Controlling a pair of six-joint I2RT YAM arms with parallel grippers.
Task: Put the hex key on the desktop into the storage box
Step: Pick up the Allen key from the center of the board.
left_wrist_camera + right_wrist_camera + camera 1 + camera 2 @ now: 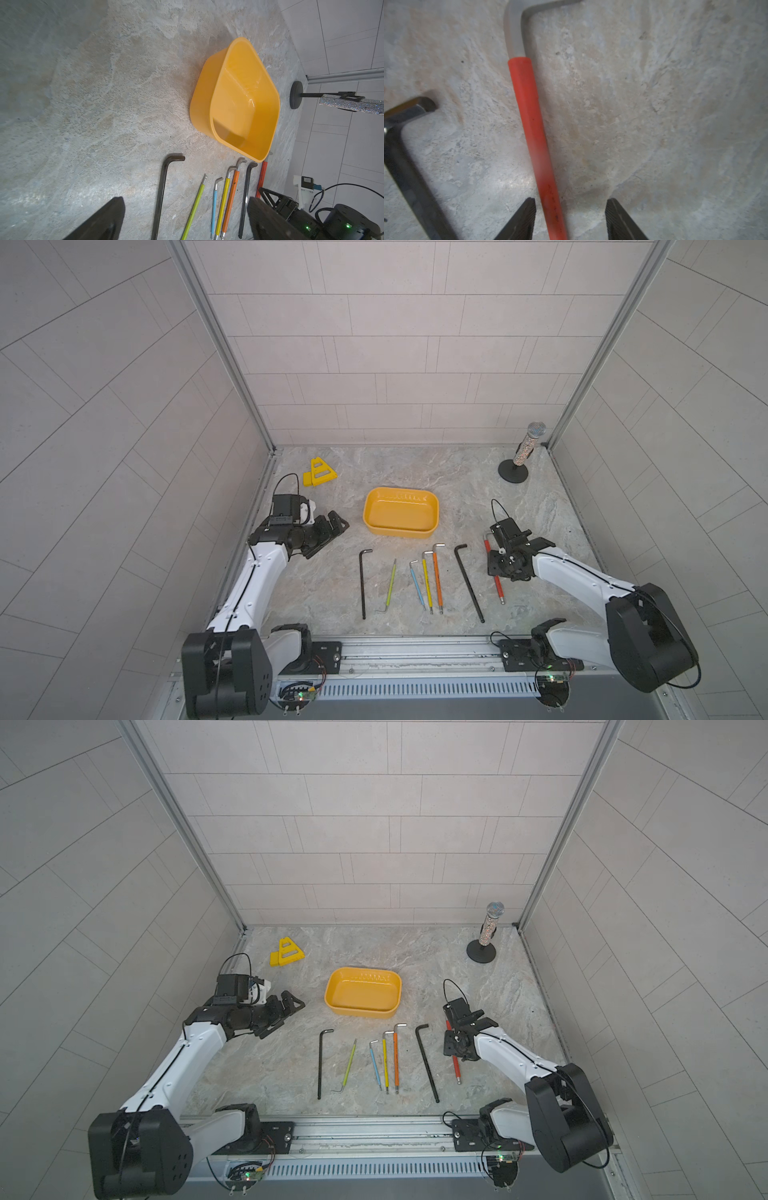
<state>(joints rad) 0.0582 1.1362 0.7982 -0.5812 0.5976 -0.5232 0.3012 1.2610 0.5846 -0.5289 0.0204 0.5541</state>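
Between right gripper (pixel 570 200) tips, red hex key (pixel 529 116), short arm off-frame

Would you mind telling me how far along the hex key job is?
Done: nothing; the storage box is empty. In hand: the right gripper straddles the red hex key, jaws open, not gripping. Remaining: it and six other keys lie on the desktop.

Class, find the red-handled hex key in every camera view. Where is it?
In both top views: red key, right end of the key row.
Left wrist: by the box corner, beyond the black key.
Right wrist: central, inside the open right gripper.
Landmark: black key beside it.
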